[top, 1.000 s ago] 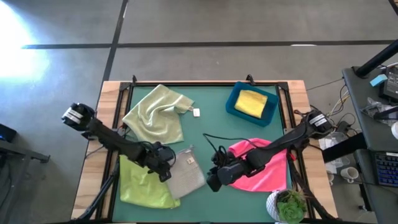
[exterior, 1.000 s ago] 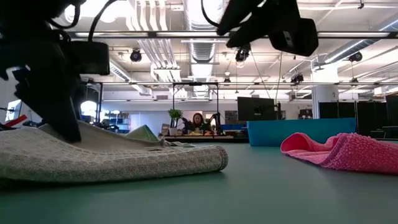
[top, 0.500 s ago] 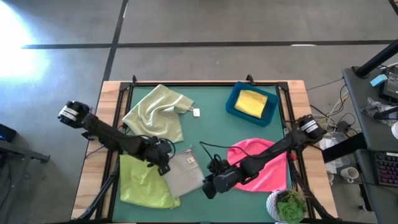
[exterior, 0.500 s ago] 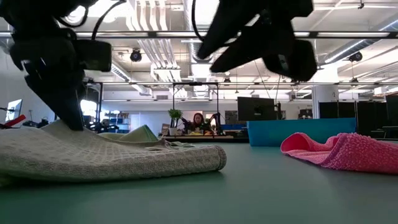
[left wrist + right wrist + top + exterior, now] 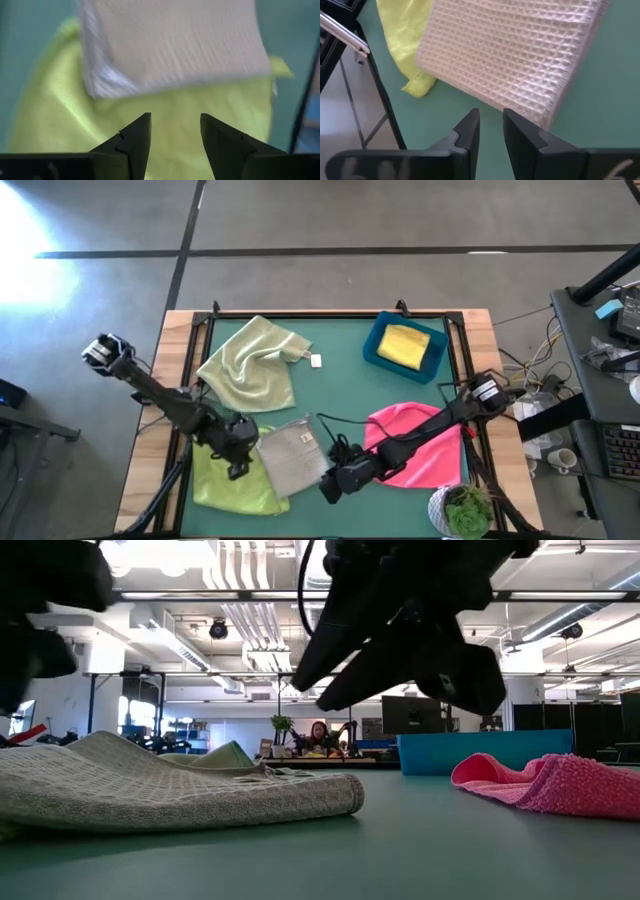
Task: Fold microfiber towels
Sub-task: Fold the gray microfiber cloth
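Note:
A folded light grey towel (image 5: 290, 455) lies near the table's front, its left part resting on the lime green towel (image 5: 222, 482). My left gripper (image 5: 237, 470) hangs open above the lime towel (image 5: 60, 125), just short of the grey towel's edge (image 5: 170, 45). My right gripper (image 5: 326, 488) hovers above the grey towel's near right corner (image 5: 540, 112), its fingers a narrow gap apart with nothing between them. The hot pink towel (image 5: 415, 450) lies crumpled under the right arm. The pale green towel (image 5: 250, 365) lies at the far left. The yellow towel (image 5: 405, 345) lies in the bin.
The blue bin (image 5: 372, 352) stands at the far right of the green mat. A small white object (image 5: 316, 361) lies beside the pale green towel. A potted plant (image 5: 462, 510) stands at the near right corner. A black cable (image 5: 335, 425) arches over the mat's middle.
My left gripper has risen off the grey towel and drawn back toward the table's left and near edge, over the lime towel. My right gripper has come down and moved left and nearer, toward the grey towel's near right corner.

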